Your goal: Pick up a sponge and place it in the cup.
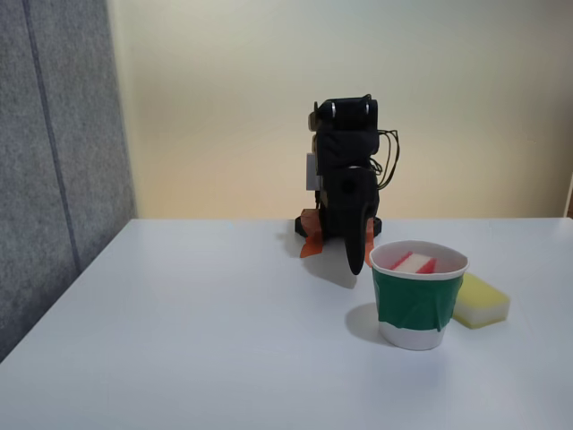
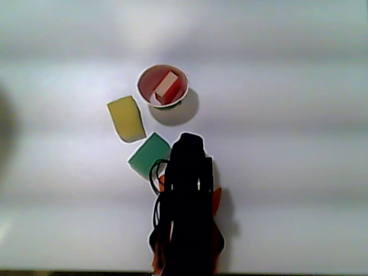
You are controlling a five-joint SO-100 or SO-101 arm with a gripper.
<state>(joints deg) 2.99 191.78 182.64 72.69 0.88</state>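
- the sponge [image 2: 166,86] already sits inside the cup [image 2: 141,77] — red faces, cream middle layer, leaning on the inner wall, not flat
- in the other view its long axis runs roughly 1 to 7 o'clock across the cup mouth; top end peeks just above the rim in the fixed view [image 1: 414,262]
- gripper [image 1: 356,265] hangs folded down off the arm [image 1: 345,170], tip pointing at the table, just beside the cup [image 1: 416,309] at about its 10 o'clock in the fixed view; touching or not — cannot tell
- jaws: dark on dark in both views, can't tell how far open; nothing seen in them
- from the arm [image 2: 187,201] in the other view, the cup lies toward 11 o'clock, near, with clear tabletop between
- pale yellow sponge [image 2: 126,118] at the cup's 7 o'clock in the other view, just beside it; green sponge [image 2: 149,154] close to the arm's front at 10 o'clock — neither is the task's thing
- judgement: placement looks done; what's left is only to keep the arm off the cup rim so it doesn't tip
- open room: white table [image 2: 287,144] is bare toward 3 o'clock of the arm in the other view; the 9–11 o'clock side is crowded by the two spare sponges
- table edges well away from the cup in both views
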